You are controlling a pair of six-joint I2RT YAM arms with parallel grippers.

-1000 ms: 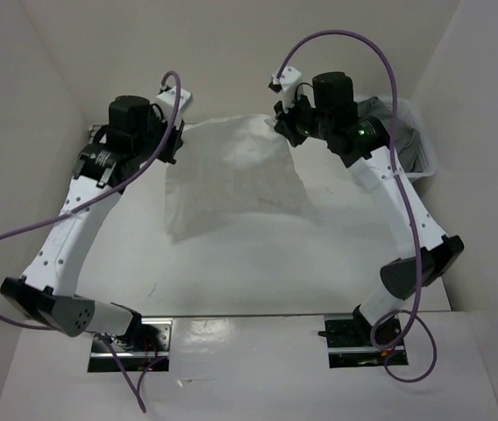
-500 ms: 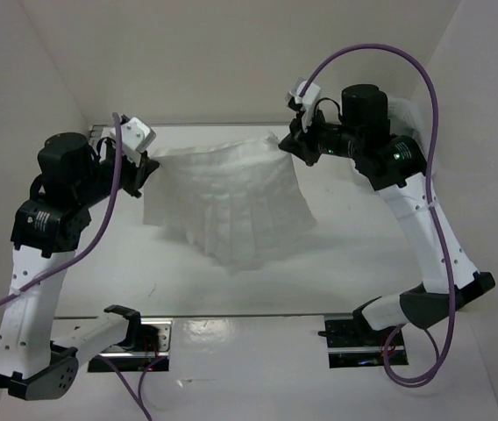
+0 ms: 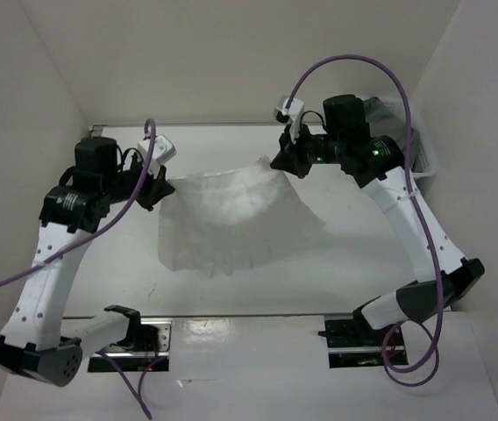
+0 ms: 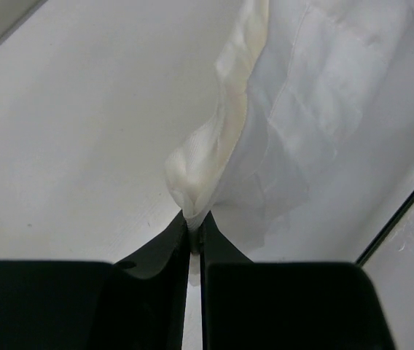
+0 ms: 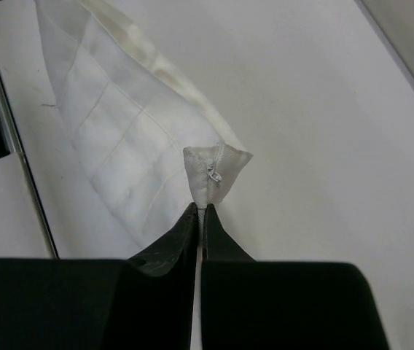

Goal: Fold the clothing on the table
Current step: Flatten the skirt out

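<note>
Above the middle of the desk (image 3: 354,263), the white pleated skirt (image 3: 231,219) hangs stretched between two hands. The left hand (image 4: 192,224) pinches one waistband corner, its fingers nearly together on a bunched fold of cloth; the right hand (image 5: 200,213) is clamped on the other corner, just under a small zipper (image 5: 212,170). The hem flares toward the arm bases and seems to brush the desk, though the overhead view leaves that unclear.
</note>
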